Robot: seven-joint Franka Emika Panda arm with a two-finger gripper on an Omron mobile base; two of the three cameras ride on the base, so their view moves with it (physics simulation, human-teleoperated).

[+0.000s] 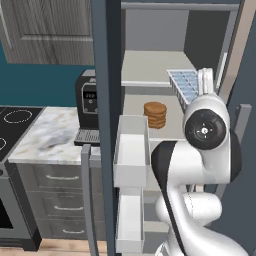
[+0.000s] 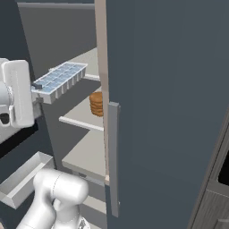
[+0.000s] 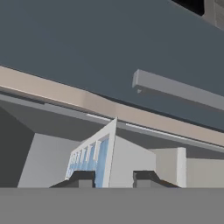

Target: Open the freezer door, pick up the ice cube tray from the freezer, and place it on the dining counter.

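Pale-blue ice cube tray (image 2: pixel 59 81) apparently pinched by gripper (image 3: pixel 113 178), mid-air.

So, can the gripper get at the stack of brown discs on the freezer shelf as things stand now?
Probably not yet. The gripper is shut on the ice cube tray, held tilted in front of the shelves, so it has no free jaws, though the stack of brown discs sits unobstructed behind the open freezer door.

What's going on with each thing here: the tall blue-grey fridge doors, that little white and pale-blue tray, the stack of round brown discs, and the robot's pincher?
Slate blue-grey freezer door: swung open, white bins facing out.
Plain matching blue-grey door: closed.
Small white and pale-blue ice cube tray: held tilted, off the shelves.
Two-finger gripper: shut on the tray's edge.
Stack of round brown discs: resting upright on a pale grey freezer shelf.
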